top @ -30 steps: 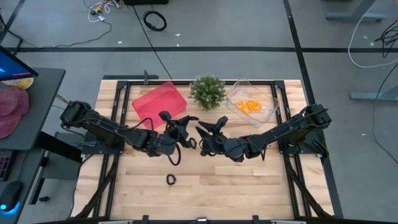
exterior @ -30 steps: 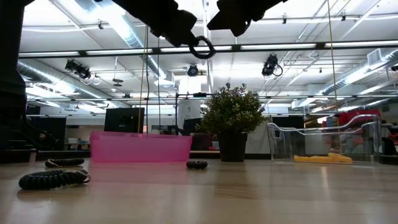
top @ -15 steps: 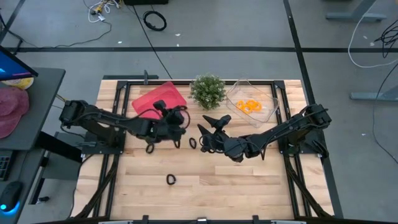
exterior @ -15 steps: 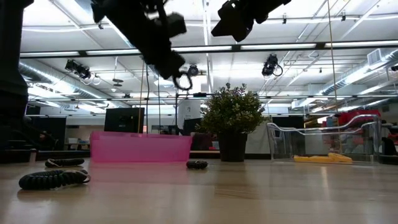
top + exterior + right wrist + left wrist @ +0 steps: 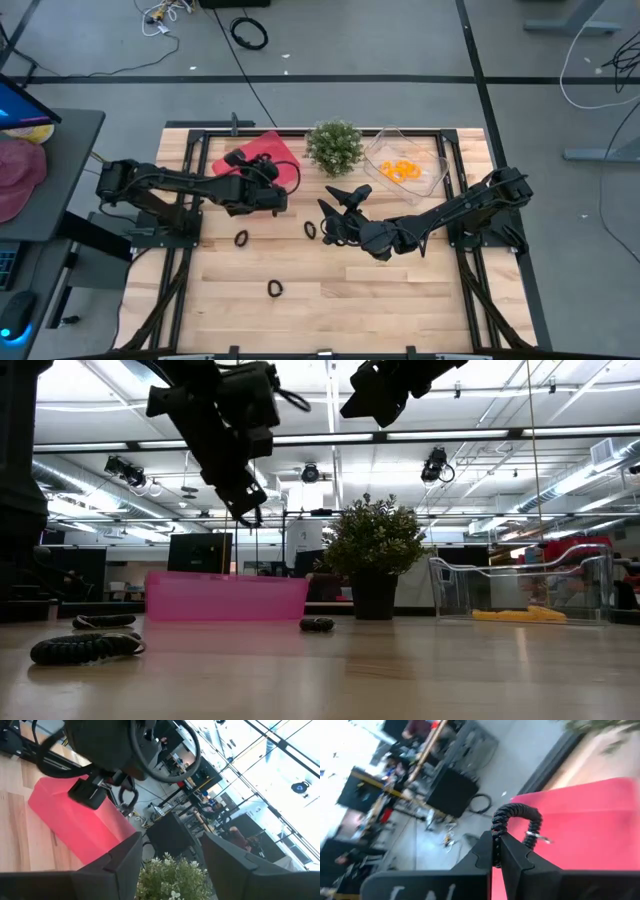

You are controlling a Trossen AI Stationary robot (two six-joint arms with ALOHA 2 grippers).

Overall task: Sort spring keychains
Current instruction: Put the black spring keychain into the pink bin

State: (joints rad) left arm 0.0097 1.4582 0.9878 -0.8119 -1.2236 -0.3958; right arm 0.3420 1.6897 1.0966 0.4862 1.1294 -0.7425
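a: where are we?
b: our left gripper [image 5: 496,851] has its fingers pinching a black spring keychain [image 5: 516,825] over the pink bin [image 5: 262,158].
a: what's left?
b: three black ones on the surface [image 5: 400,290]; orange ones [image 5: 400,170] sit binned. right gripper [image 5: 340,203] waits, fingers spread.

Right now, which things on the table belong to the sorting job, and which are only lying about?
Job: black keychain held in left gripper over red bin; three black keychains on table; orange keychains in clear bin.
Lying about: plant.
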